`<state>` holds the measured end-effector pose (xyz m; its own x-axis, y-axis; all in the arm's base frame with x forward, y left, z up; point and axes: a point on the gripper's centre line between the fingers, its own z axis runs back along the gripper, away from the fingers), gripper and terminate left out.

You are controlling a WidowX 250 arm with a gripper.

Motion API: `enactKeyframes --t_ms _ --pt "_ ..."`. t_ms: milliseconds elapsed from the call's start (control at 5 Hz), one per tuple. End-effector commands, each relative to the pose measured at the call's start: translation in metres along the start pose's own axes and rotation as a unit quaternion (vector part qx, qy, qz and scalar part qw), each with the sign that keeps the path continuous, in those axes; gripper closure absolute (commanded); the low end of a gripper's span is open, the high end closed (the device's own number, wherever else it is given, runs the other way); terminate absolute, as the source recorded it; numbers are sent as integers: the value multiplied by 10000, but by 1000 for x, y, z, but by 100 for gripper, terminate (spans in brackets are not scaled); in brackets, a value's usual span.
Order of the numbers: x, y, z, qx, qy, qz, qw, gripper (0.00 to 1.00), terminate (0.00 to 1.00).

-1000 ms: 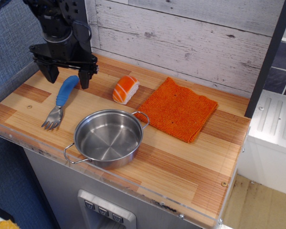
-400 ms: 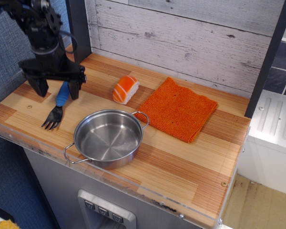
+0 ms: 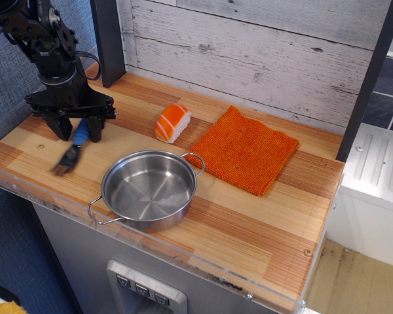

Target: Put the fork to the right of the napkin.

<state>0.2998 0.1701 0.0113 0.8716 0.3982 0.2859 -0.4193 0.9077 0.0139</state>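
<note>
The fork has a blue handle and a silver tined head that shows blurred at the left of the wooden counter. My gripper is down over the handle, one finger on each side, closed against it. The orange knitted napkin lies flat at the middle right of the counter, far to the right of the gripper. The counter to the right of the napkin is bare wood.
A steel pot with two handles stands at the front, just right of the fork. An orange-and-white sushi piece lies between gripper and napkin. A dark post stands behind the gripper. The counter's front edge is close to the pot.
The gripper has come down and to the left over the fork's handle, and its fingers have narrowed onto it. The fork's head has shifted slightly and is now blurred.
</note>
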Motion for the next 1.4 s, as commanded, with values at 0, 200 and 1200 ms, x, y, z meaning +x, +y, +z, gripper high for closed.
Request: enactKeyframes --t_ms 0,200,1200 --pt "6 -4 12 60 -236 -107 9996 100 0" --pt "7 -6 16 36 -283 -174 9994 100 0" --pt "25 -109 87 -146 -1146 -765 9904 100 0"
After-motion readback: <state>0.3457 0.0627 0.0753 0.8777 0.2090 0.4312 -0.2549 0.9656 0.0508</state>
